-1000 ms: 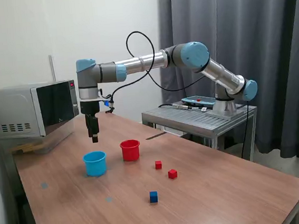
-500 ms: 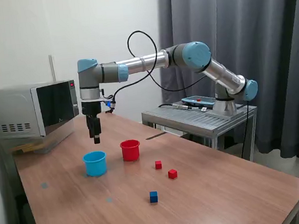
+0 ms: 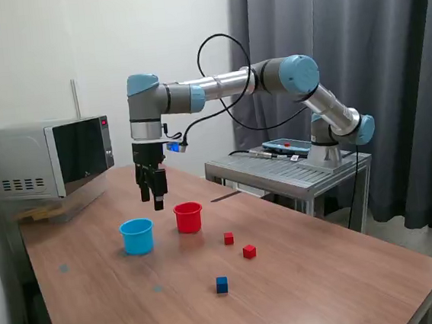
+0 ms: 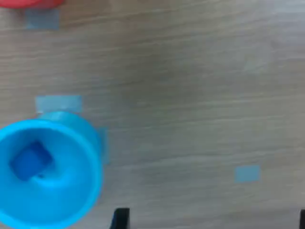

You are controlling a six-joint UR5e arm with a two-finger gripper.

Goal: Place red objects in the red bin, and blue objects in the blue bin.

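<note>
Wood-grain table [image 3: 303, 276], round blue cup [image 3: 137, 236]

You are looking at a robotics lab or test room: a UR5e arm [image 3: 224, 84] bolted to a metal stand [image 3: 293, 171] at the frame's right, a wooden table [image 3: 326, 274] across the lower frame, a microwave [image 3: 43, 159] at left, and grey curtains [image 3: 357, 41] in the upper right.
</note>
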